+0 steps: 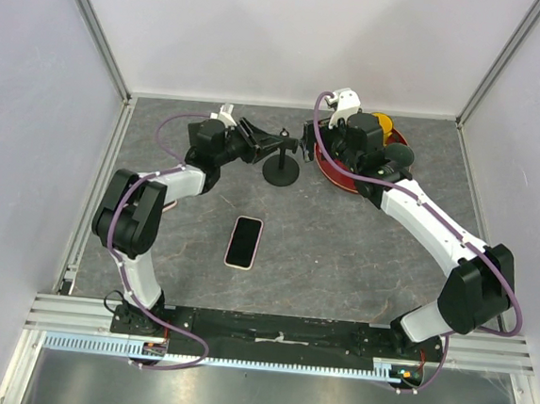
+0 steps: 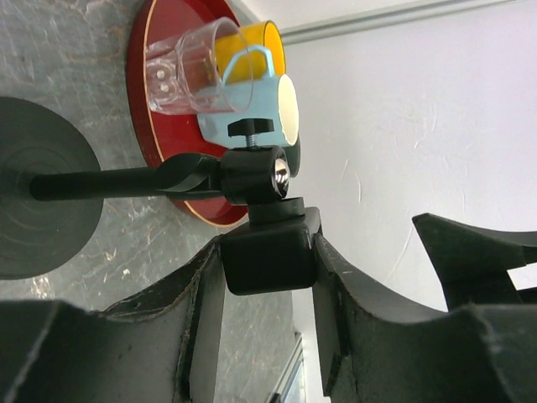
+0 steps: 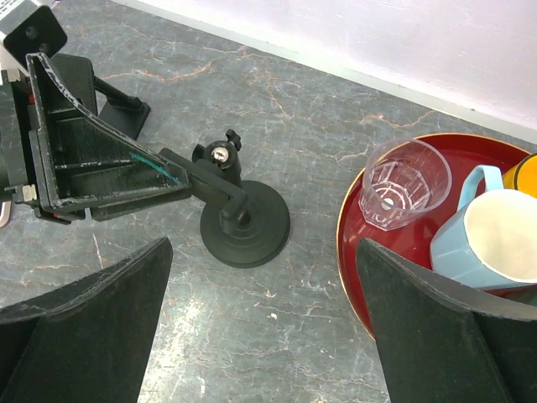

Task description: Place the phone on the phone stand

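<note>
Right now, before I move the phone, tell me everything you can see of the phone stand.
The phone stand is matte black, plastic or metal by its look. It has a round disc base lying flat on the grey table, a thin post, and a ball-joint head with a thumbscrew and a silver bolt, ending in a small block. The left end effector grips that block between its fingers. The stand sits just left of the red tray, not touching it. The phone is not on it.

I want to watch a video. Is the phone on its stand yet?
Not yet. The phone lies flat on the table, well apart from the phone stand.
</note>
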Robot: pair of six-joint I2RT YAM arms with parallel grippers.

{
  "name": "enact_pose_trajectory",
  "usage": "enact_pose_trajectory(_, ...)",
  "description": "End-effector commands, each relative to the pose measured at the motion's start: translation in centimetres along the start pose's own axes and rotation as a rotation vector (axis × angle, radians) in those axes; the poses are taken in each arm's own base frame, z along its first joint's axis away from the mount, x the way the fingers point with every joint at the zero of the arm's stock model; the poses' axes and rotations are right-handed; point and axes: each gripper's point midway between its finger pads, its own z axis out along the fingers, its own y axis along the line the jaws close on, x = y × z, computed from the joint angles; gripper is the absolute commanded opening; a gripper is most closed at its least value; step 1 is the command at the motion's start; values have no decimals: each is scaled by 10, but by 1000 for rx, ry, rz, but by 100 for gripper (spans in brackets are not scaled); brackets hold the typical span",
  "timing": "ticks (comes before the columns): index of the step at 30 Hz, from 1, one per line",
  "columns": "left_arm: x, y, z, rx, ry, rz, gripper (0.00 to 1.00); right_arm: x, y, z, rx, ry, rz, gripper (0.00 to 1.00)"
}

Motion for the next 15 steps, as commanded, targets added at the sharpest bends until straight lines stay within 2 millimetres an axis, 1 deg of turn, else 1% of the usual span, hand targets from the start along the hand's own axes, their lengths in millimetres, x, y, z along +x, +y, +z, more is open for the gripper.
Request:
enact_pose_trajectory(1,11,-35,-8,37,70,32,2,-27,1,-8,1,-86,-3,98)
enact_pose_trajectory(2,13,-32,-8,25,79,35,2,-28,0,-9,2,-89,-4,98)
enact_pose_trajectory(3,15,-29,-9,9,91,30,4,-28,0,-9,3,-88,-6,98)
enact_pose_trajectory(4,17,-28,-10,9,98,30,15,-27,0,-9,3,-86,-7,98)
enact_pose_trajectory(6,21,-32,-12,23,123,34,30,-27,1,-8,0,-86,-6,98)
enact_pose_trajectory(7,21,-33,-12,29,128,38,46,-27,0,-8,1,-85,-8,98)
enact_pose_trajectory(9,22,-37,-15,29,137,66,62,-27,1,-9,-2,-85,-8,98)
enact_pose_trajectory(10,21,-42,-19,26,137,79,79,-28,1,-9,0,-86,-8,98)
enact_pose_trajectory(12,17,-45,-24,13,120,120,97,-28,0,-10,1,-88,-12,98)
enact_pose_trajectory(14,15,-48,-32,-14,112,143,99,-28,0,-11,1,-88,-14,98)
enact_pose_trajectory(15,13,-53,-36,-11,104,151,100,-28,0,-11,0,-89,-12,98)
